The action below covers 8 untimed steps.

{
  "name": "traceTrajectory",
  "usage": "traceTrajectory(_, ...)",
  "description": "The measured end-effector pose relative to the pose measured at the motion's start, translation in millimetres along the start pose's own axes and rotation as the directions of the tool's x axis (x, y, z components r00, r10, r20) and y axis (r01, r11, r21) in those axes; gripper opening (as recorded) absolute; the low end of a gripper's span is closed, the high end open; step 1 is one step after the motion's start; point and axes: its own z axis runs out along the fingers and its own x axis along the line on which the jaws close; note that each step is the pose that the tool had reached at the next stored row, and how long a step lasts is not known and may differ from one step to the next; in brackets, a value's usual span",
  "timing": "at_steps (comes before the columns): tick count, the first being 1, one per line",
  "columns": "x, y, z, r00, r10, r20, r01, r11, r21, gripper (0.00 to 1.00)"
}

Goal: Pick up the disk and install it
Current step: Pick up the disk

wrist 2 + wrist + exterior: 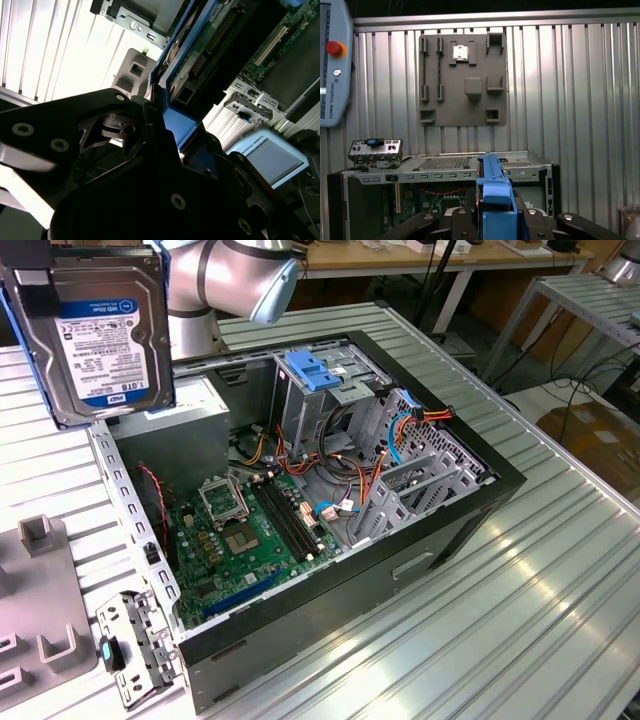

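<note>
The disk [100, 335] hangs in the air at the exterior view's upper left, label facing the camera, above and to the left of the open computer case [400, 570]. It is a silver drive with a white and blue label and blue side rails. My gripper [28, 280] is shut on it at its upper edge. In the second wrist view the black fingers [150, 150] clamp the blue rail [177, 125], with the disk's circuit-board side [210, 45] beyond. In the first wrist view the disk's blue edge [492, 190] stands between the fingers, over the case's rim [445, 162].
Inside the case lie a green motherboard [240, 530], coloured cables and a grey drive cage with a blue latch [312, 370]. A grey parts fixture [462, 80] and a loose metal bracket [135, 645] lie on the ribbed table. A teach pendant [332, 60] lies at the table's edge.
</note>
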Motion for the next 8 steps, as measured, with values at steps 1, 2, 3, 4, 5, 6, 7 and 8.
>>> traceTrajectory(1, 0.0, -2.4, 0.0, 1.0000, 0.000, 0.0000, 0.000, 1.0000, 0.0000, 0.37)
traceTrajectory(2, 0.0, -4.5, -0.1, 1.0000, 0.000, 0.0000, 0.000, 1.0000, 0.0000, 0.37)
traceTrajectory(3, 0.0, -7.8, -0.1, 1.0000, 0.000, 0.0000, 0.000, 1.0000, 0.0000, 0.37)
traceTrajectory(4, 0.0, -10.7, -0.1, 1.0000, 0.000, 0.0000, 0.000, 1.0000, 0.0000, 0.37)
traceTrajectory(5, -0.1, -12.3, -0.1, 1.0000, 0.000, 0.0000, 0.000, 1.0000, 0.0000, 0.37)
traceTrajectory(6, -0.1, -16.2, -0.2, 1.0000, 0.000, -0.0001, 0.000, 1.0000, 0.0000, 0.37)
traceTrajectory(7, -0.2, -19.4, -0.1, 1.0000, 0.000, 0.0001, 0.000, 1.0000, 0.0000, 0.37)
traceTrajectory(8, -0.2, -23.5, -0.2, 1.0000, 0.000, 0.0000, 0.000, 1.0000, 0.0000, 0.37)
